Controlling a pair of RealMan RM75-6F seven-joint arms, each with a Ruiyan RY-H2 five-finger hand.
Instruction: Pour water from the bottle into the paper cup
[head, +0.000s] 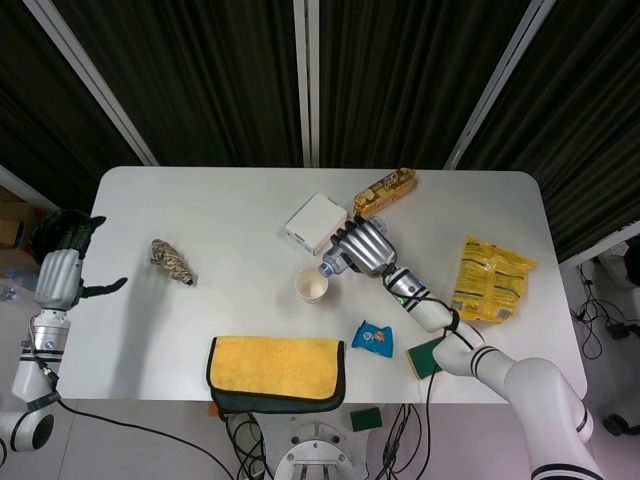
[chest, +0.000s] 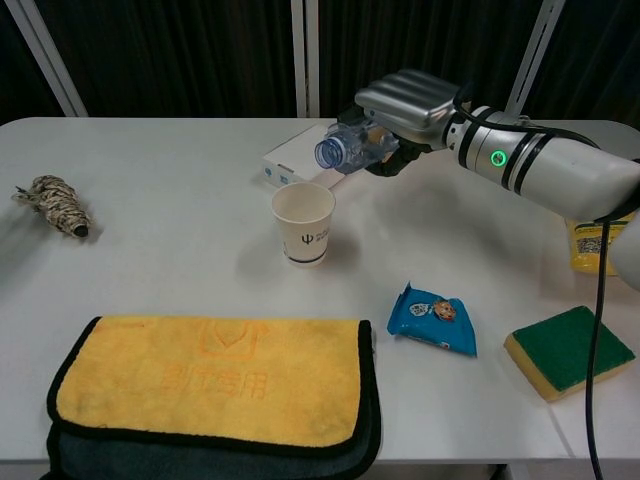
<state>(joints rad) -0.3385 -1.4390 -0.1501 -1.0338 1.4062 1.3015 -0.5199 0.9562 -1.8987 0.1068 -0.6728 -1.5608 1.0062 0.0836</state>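
A white paper cup (chest: 304, 222) (head: 311, 286) stands upright near the middle of the table. My right hand (chest: 406, 104) (head: 366, 247) grips a clear plastic bottle (chest: 347, 147) (head: 331, 266), tipped on its side. The bottle's open mouth points left and hangs just above and to the right of the cup's rim. No water stream is visible. My left hand (head: 62, 275) hovers off the table's left edge, fingers apart, holding nothing; the chest view does not show it.
A white box (chest: 293, 163) lies behind the cup. A blue snack packet (chest: 433, 318), a green-yellow sponge (chest: 567, 350) and a yellow bag (head: 491, 277) lie to the right. A yellow cloth (chest: 212, 381) covers the front. A rope bundle (chest: 51, 203) lies at the left.
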